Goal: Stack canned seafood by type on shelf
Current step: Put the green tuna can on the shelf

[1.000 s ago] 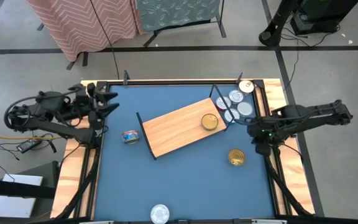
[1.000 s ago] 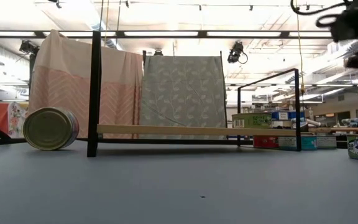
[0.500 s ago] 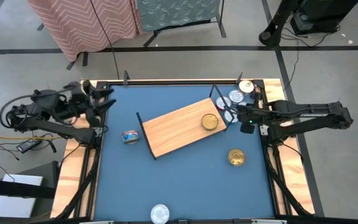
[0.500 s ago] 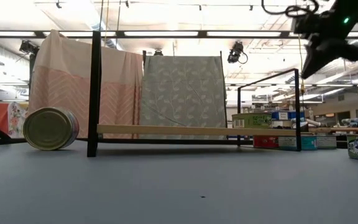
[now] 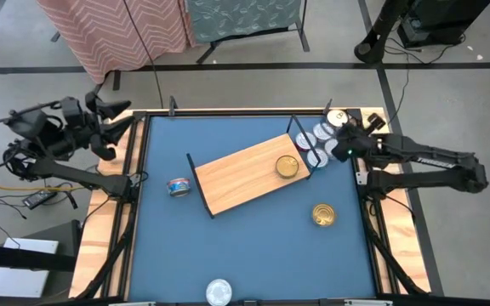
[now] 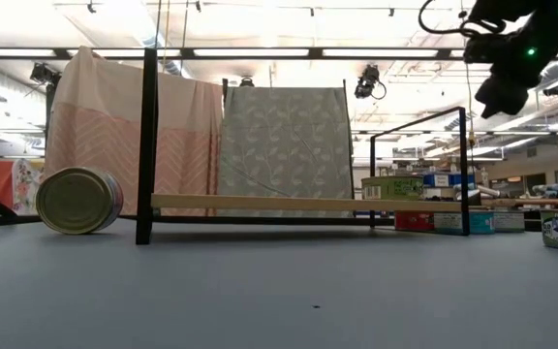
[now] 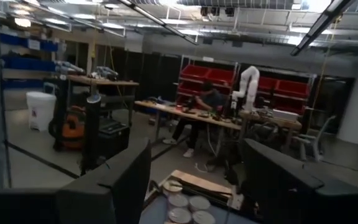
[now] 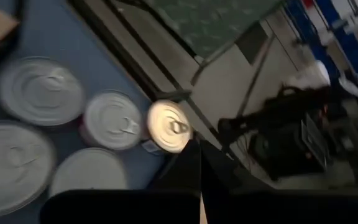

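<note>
The right gripper [image 5: 340,146], its fingers pressed together and holding nothing, hovers over the cluster of silver-lidded tins [image 5: 324,141] packed into the counter's far right corner, just beyond the shelf's black wire end frame. This reads as the approach to a pick: the arm looks to be choosing a tin from the group, and nothing has been lifted yet. The shelf [image 5: 241,174], a light-wood board lying at an angle across the middle of the counter [image 5: 253,255], carries only one gold-lidded tin [image 5: 287,167] near its right end, so the sorting appears barely begun. Other tins lie scattered: a gold tin [image 5: 323,215] on the blue surface toward the right edge, a tin with a blue side label [image 5: 178,186] just off the shelf's left end, and a silver tin [image 5: 219,291] at the near edge. The left gripper [image 5: 109,119] waits with its fingers spread apart above the far left corner of the counter, outside the work. The next move probably calls for the right fingers to part wide enough to span a lid, descend over one tin at the rim of the cluster where neighbours leave room, and close without nudging the rest. In the right wrist view the pull-tab lids [image 8: 39,90] are plain, and no brand or lettering can be read on any tin; the blue label is too small to make out.
</note>
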